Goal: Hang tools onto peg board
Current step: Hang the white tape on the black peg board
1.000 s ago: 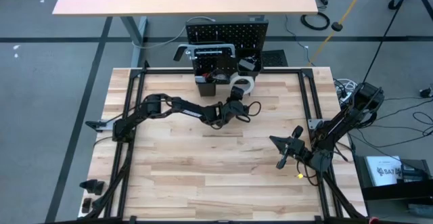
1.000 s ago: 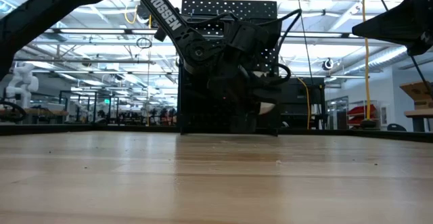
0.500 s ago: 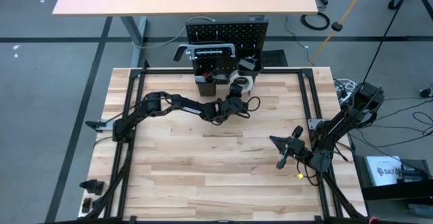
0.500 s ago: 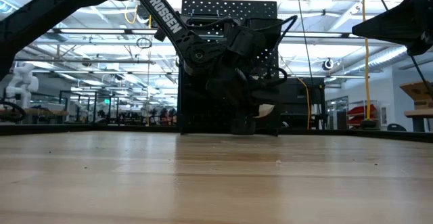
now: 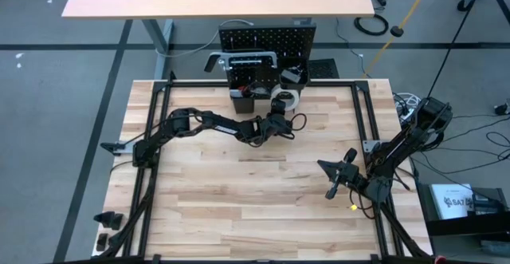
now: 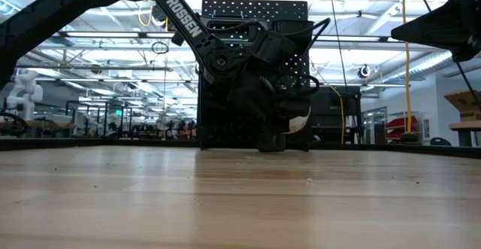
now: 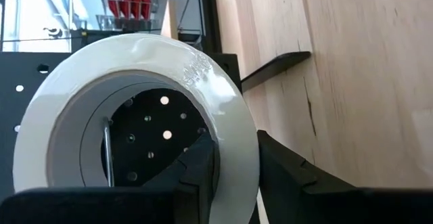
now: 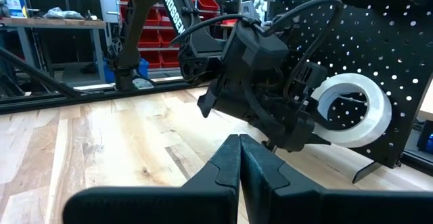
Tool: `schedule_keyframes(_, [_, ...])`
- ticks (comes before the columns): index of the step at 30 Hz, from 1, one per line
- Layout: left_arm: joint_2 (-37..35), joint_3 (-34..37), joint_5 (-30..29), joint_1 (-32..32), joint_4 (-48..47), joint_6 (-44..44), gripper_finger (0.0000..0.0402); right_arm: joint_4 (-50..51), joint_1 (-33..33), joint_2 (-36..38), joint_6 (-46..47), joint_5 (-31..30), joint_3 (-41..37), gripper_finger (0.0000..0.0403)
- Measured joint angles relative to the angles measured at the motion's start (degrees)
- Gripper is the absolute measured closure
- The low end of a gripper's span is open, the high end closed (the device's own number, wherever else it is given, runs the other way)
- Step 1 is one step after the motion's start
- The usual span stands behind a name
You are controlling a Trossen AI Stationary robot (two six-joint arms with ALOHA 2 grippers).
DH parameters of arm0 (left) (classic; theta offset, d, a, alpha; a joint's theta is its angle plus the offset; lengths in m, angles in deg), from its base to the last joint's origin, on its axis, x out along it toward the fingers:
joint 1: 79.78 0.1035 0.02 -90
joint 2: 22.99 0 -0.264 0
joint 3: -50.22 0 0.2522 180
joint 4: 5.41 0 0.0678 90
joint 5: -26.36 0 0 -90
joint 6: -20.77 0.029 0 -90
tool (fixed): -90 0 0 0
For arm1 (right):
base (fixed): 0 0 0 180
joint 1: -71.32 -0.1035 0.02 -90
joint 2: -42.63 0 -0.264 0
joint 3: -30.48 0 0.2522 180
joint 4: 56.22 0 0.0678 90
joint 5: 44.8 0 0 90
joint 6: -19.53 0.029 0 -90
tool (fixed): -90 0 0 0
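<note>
Left wrist view shows the left pincer (image 7: 233, 176) gripping the wall of the white tape roll (image 7: 145, 109), one finger inside the ring and one outside, with a thin metal hook (image 7: 107, 156) visible through the roll's hole against the peg board (image 7: 40, 82). High view places the roll (image 5: 285, 98) at the foot of the board (image 5: 267, 37), at the far edge of the worktop (image 5: 255, 200). Off to the right, the right pincer (image 8: 239, 156) hangs above the wood, fingers pressed together and holding nothing.
</note>
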State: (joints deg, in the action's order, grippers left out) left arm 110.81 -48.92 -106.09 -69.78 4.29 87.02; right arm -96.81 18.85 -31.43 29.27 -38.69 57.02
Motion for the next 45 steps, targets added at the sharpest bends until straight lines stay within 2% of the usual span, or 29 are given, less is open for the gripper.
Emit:
schedule_keyframes(12, [0.0,0.02,0.15,0.07,1.32,-1.73,0.0298,-0.01,-0.01,0.0,0.07,0.01,-0.01,0.0403])
schedule_keyframes(21, [-0.02,0.02,-2.08,0.15,1.1,-4.38,0.0224,-0.35,-0.01,0.01,0.07,0.01,-0.02,0.0403])
schedule_keyframes(24, [-0.04,0.02,-2.08,0.15,1.1,-4.38,0.0212,-0.33,-0.01,0.02,0.07,0.01,-0.02,0.0403])
schedule_keyframes(45, [-0.04,0.04,-2.04,0.11,2.19,-4.33,0.0209,-0.24,0.0,0.02,0.14,0.03,0.0,0.0403])
